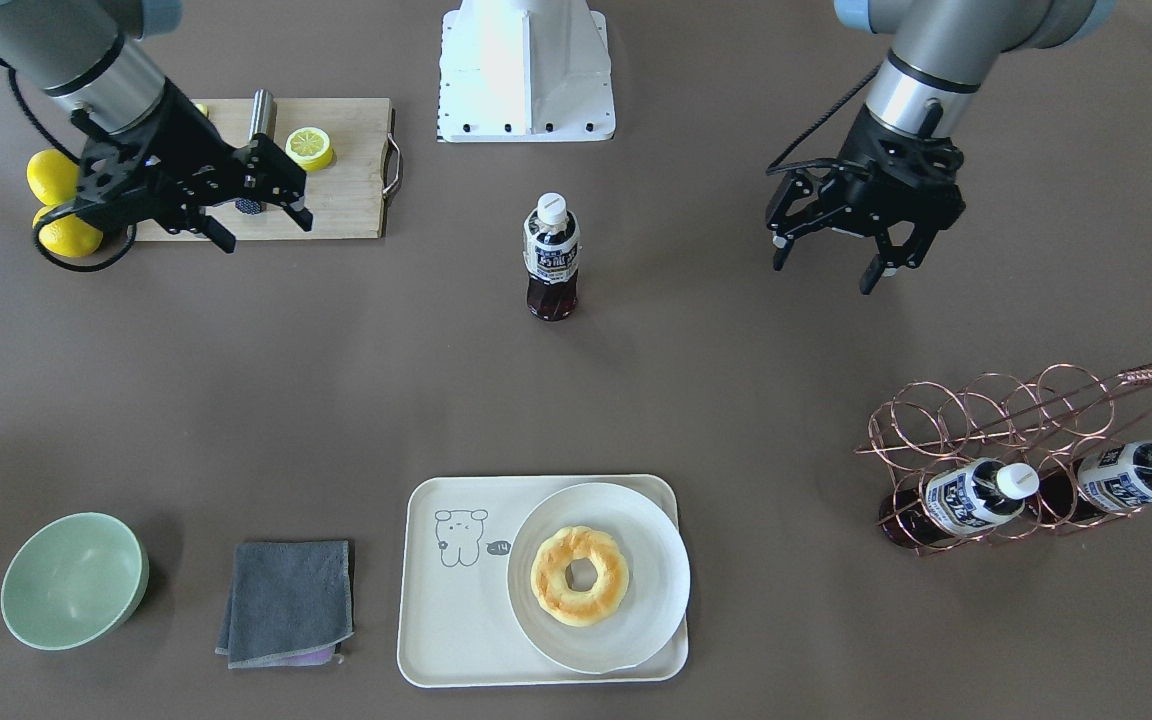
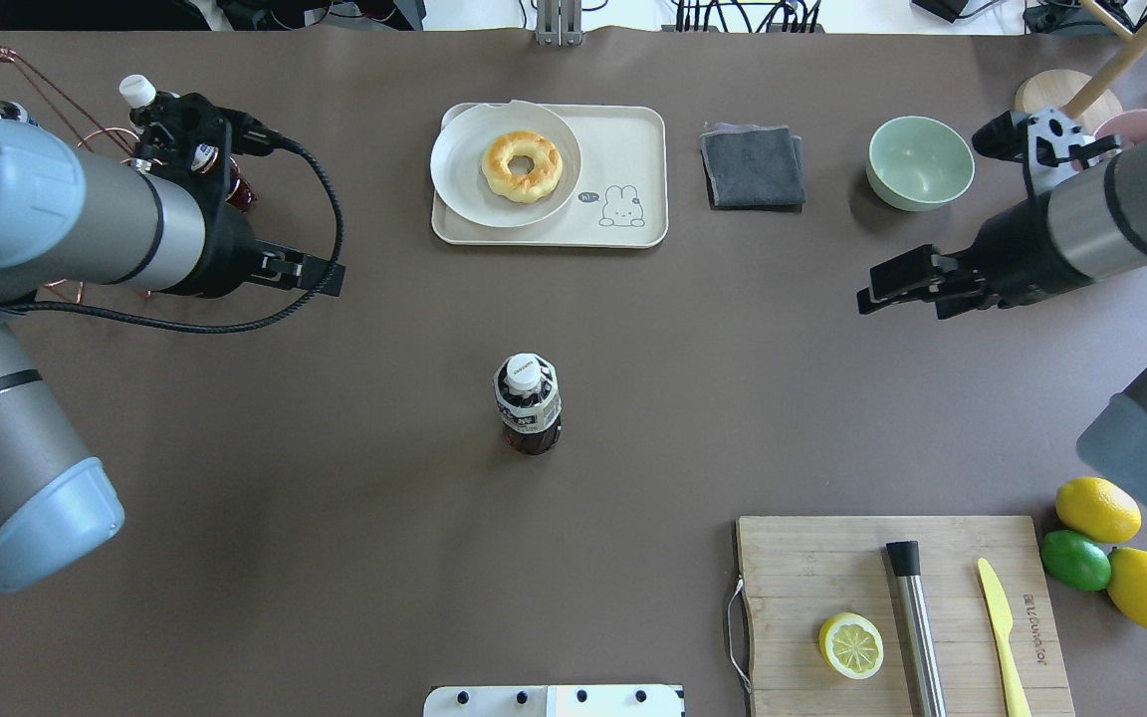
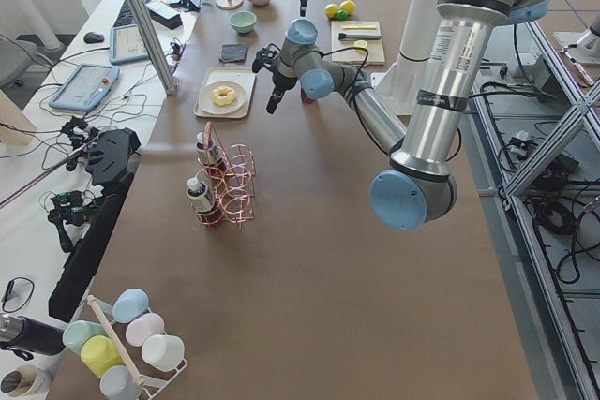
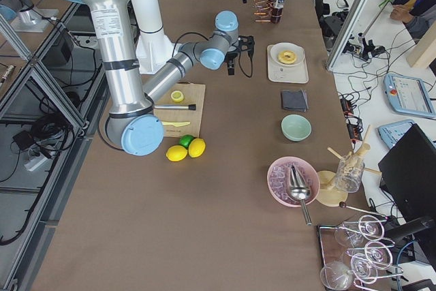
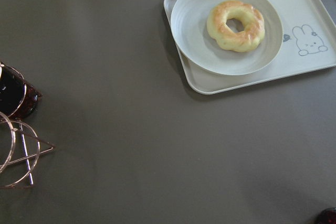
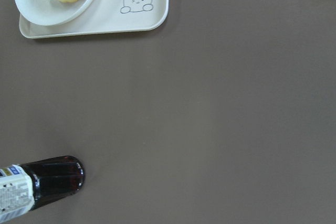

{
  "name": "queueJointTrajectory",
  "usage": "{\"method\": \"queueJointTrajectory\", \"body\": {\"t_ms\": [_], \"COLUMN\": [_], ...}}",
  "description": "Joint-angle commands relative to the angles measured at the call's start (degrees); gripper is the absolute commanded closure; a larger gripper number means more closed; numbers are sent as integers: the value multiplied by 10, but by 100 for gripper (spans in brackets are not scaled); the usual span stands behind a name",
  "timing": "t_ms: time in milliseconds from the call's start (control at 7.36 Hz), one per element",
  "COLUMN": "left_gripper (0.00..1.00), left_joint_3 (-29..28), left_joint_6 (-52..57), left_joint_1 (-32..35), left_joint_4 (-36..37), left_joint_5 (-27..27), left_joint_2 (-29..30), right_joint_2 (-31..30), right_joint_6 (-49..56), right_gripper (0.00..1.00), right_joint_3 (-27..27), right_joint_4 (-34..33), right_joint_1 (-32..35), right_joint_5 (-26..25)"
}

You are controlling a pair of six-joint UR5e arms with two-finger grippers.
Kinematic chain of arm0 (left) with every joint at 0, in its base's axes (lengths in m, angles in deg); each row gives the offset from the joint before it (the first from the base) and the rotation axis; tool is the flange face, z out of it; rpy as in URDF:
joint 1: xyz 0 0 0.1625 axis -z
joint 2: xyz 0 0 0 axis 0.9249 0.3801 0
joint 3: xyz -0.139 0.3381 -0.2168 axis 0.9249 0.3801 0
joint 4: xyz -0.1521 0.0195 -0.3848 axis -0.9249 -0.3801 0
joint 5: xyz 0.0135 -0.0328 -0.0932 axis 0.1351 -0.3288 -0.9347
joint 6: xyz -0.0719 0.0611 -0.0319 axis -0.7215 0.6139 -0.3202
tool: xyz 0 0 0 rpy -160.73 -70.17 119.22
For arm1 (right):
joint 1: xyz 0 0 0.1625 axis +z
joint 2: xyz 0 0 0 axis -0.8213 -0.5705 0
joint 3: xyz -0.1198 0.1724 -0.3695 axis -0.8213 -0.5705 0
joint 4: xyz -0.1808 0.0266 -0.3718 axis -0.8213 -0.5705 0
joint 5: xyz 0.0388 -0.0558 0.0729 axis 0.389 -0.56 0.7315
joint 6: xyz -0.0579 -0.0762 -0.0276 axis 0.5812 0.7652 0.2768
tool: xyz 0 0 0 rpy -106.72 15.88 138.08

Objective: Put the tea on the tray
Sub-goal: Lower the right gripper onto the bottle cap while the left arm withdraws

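Note:
One tea bottle (image 1: 550, 258) stands upright alone at the table's middle; it also shows in the overhead view (image 2: 528, 404) and at the right wrist view's lower left (image 6: 42, 182). Two like bottles (image 1: 971, 495) (image 1: 1131, 478) stand in a copper wire rack (image 1: 996, 410). The cream tray (image 1: 446, 610) (image 2: 633, 139) (image 5: 315, 14) (image 6: 152, 19) carries a round white plate (image 1: 651, 560) with a donut (image 1: 579, 575); its cartoon side is bare. My left gripper (image 1: 824, 272) is open and empty, above the table to one side of the standing bottle. My right gripper (image 1: 264, 230) is open and empty over bare table between the cutting board and the grey cloth.
A wooden cutting board (image 2: 832, 558) holds a lemon half (image 2: 850, 644), a steel rod (image 2: 914, 622) and a yellow knife (image 2: 1002, 627). Lemons and a lime (image 2: 1111, 558) lie beside it. A green bowl (image 2: 920, 161) and a grey cloth (image 2: 753, 165) sit beside the tray.

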Motion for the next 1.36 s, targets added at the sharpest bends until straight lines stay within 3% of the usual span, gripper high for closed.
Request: {"method": "queueJointTrajectory", "body": {"t_ms": [0,272,408,679,951,1223], "left_gripper": [3,3,3,3,3,3], "left_joint_3": [-4,-28,-29,-28,-27,-21], "left_joint_6": [100,148,183,192,191,185], "left_joint_1": [99,138,166,177,178,178], "left_joint_4": [-47,-77,-77,-85,-85,-89], "left_joint_5": [-99,-135,-147,-158,-159,-159], "left_joint_2": [-94,-127,-152,-160,-160,-160], "right_joint_2": [171,219,233,311,319,377], "right_joint_6": [-72,-77,-80,-61,-20,26], "right_gripper": [0,0,5,10,12,14], "right_joint_3": [13,13,4,-51,-59,-85], "right_joint_4": [-203,-243,-255,-293,-297,-368], "right_joint_1": [-128,-188,-198,-200,-200,-200], "right_joint_5": [-136,-199,-213,-216,-228,-252]}}
